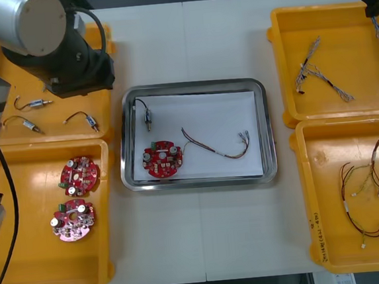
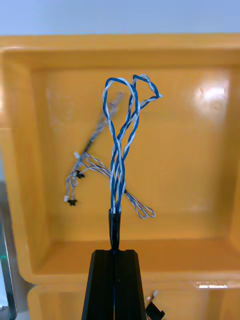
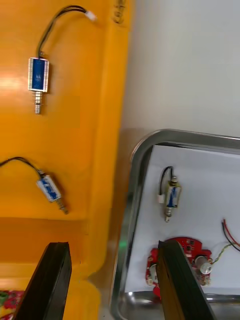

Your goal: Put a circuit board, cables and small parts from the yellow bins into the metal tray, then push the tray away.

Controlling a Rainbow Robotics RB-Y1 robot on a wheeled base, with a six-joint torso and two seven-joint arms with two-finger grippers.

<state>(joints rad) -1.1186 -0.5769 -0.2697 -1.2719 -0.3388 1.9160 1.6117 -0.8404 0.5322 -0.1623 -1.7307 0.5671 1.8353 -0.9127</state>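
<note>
Cable step. Your right gripper [image 2: 115,216], clamped on the blue and white cable [image 2: 120,150], holds it over the far right yellow bin [image 1: 351,21]; next, carry it to the metal tray [image 1: 191,86] and release. Tray contents: circuit board [image 1: 162,159], small metal part [image 1: 148,121], red and yellow cable [image 1: 216,146]. Your left gripper [image 3: 111,247] hangs wide open between the far left bin [image 3: 85,125] and the tray

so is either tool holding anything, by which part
The right tool grips the twisted blue and white cable by its black end; left tool open, holding nothing.
</note>
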